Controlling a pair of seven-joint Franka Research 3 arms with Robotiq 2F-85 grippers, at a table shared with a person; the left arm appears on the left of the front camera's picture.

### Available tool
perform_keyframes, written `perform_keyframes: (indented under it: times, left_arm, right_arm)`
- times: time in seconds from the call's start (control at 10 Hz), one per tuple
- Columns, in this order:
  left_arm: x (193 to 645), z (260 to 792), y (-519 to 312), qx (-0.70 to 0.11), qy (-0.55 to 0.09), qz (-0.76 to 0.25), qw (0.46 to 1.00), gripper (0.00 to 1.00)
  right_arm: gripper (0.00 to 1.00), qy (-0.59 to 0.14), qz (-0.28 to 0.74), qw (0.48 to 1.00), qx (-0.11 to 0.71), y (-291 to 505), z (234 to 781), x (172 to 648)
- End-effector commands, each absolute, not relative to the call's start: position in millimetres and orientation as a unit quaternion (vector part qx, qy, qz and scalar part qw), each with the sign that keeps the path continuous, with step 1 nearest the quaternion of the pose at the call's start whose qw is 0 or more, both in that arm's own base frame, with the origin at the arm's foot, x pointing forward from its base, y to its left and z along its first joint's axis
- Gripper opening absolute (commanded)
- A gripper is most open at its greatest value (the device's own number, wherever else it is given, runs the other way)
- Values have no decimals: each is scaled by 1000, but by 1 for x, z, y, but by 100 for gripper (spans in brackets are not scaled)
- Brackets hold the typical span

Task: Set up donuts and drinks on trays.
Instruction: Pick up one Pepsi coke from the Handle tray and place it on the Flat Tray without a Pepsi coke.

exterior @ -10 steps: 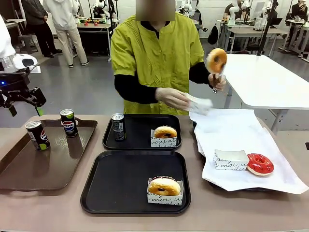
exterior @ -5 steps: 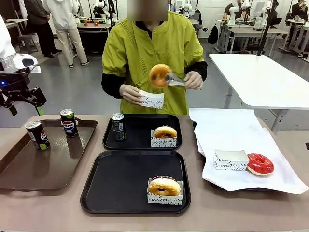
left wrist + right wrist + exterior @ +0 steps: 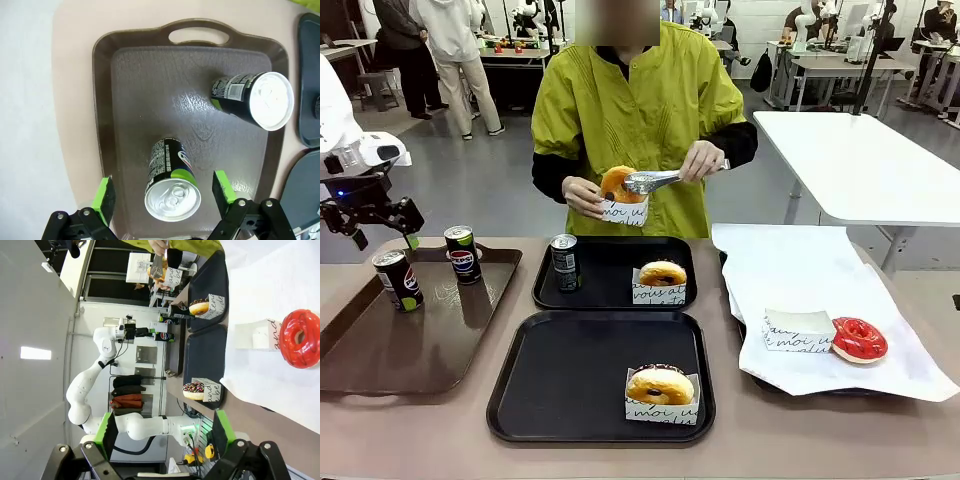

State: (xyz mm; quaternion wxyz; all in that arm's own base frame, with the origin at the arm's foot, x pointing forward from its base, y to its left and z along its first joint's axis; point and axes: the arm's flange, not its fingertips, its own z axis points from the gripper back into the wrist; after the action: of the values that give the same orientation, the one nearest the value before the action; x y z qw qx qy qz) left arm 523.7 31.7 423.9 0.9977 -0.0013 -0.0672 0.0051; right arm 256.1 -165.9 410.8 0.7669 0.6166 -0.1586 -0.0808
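A brown tabletop [image 3: 440, 430] stands in a big room, with a white table [image 3: 860, 170] farther back. Closest is the near black tray [image 3: 570, 380]. A golden donut [image 3: 660, 386] sits in a white box [image 3: 662, 413] at its right front corner. To the right lies white paper [image 3: 820, 280] with a red donut [image 3: 859, 339] on it, touching an empty box [image 3: 798, 330]. The right hand [image 3: 164, 431] has its fingers wide apart and holds nothing. On the left is a long brown tray [image 3: 380, 350] with two cans standing on it, the near can [image 3: 398, 279] and the Pepsi can [image 3: 463, 253]. The left hand [image 3: 164, 192] hangs above the near can, fingers wide apart, not touching it. Farther back, the far black tray [image 3: 610, 275] holds a third can [image 3: 565, 262] on its left and a boxed donut [image 3: 662, 273] on its right. Behind it stands a person in a yellow-green top. One of the person's hands [image 3: 582, 195] holds a small box [image 3: 623, 212]. The other grips tongs [image 3: 655, 181] that hold an orange donut [image 3: 617, 183] right at that box.
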Motion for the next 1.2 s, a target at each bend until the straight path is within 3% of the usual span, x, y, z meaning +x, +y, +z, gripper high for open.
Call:
perform_keyframes:
  times: [0.0,1.1]
  left_arm:
    - [518,414,39,6,-59,-4,998,100]
    - [520,374,28,3,-14,-34,999,100]
  right_arm:
    - [100,-166,-78,762,621,-165,411,258]
    - [100,-166,-78,762,621,-165,411,258]
